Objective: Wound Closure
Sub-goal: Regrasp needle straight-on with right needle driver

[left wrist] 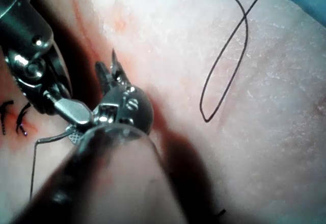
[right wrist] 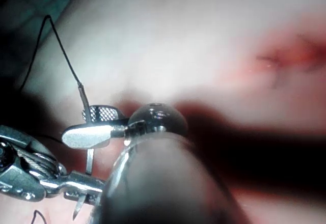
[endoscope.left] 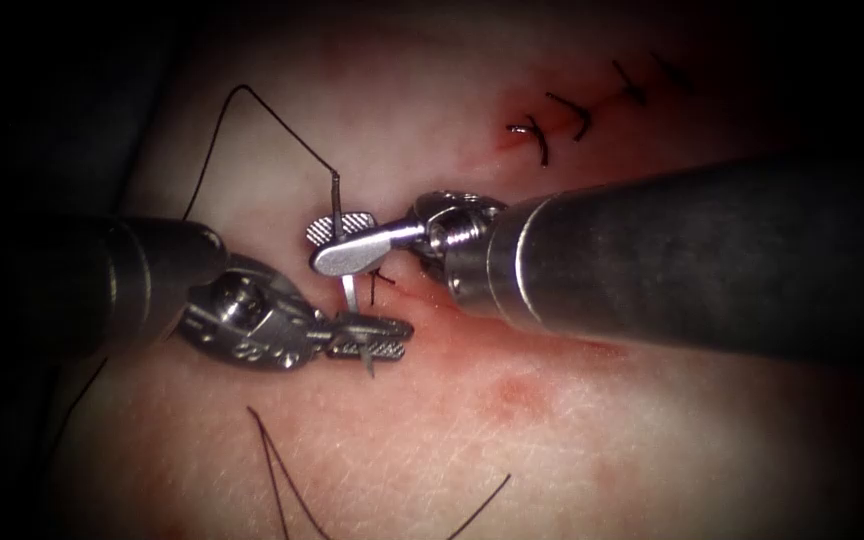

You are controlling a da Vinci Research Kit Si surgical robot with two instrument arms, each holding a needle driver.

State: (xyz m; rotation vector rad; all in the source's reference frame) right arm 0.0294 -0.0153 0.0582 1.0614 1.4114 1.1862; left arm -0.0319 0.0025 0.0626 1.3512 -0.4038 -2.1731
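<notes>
While stitches already close the cut's far stretch, the needle stands free above it; left tool clamps its pointed end, right tool spread around its thread end; nearer cut remains unclosed.

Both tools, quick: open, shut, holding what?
Left tool: shut on the needle near its pointed end, needle clear of the tissue.
Right tool: open around the needle near its thread end, not clamped.
</notes>
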